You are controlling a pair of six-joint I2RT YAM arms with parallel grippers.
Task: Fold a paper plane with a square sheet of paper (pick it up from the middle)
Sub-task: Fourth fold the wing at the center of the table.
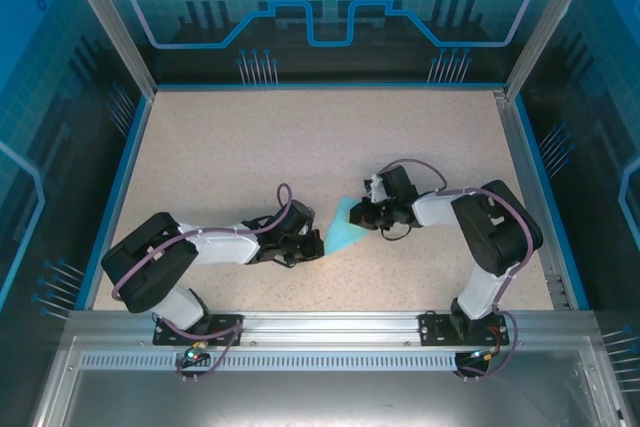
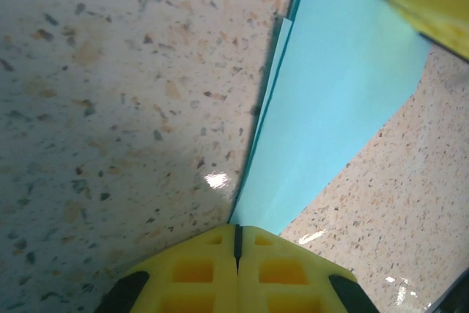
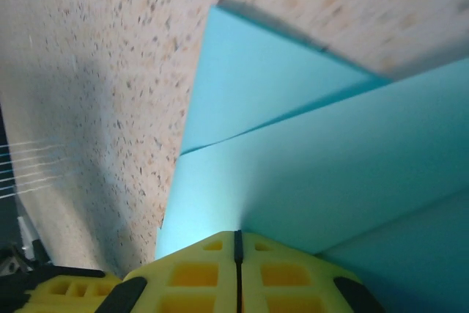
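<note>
Speckled beige table (image 1: 250, 157), blue-panelled enclosure (image 1: 330, 7) around it. Sheet of paper (image 1: 345, 230) is light blue, folded into a layered wedge, and lies mid-table between the two arms. Left gripper (image 1: 316, 244) is at the wedge's narrow lower-left end with its jaws pressed together. In the left wrist view the paper's point runs right up to the seam between the yellow fingers (image 2: 220, 241). Right gripper (image 1: 360, 215) is at the wedge's upper-right edge, jaws also pressed together, tips over the folded layers. Can't tell whether either one actually has paper nipped between its pads.
</note>
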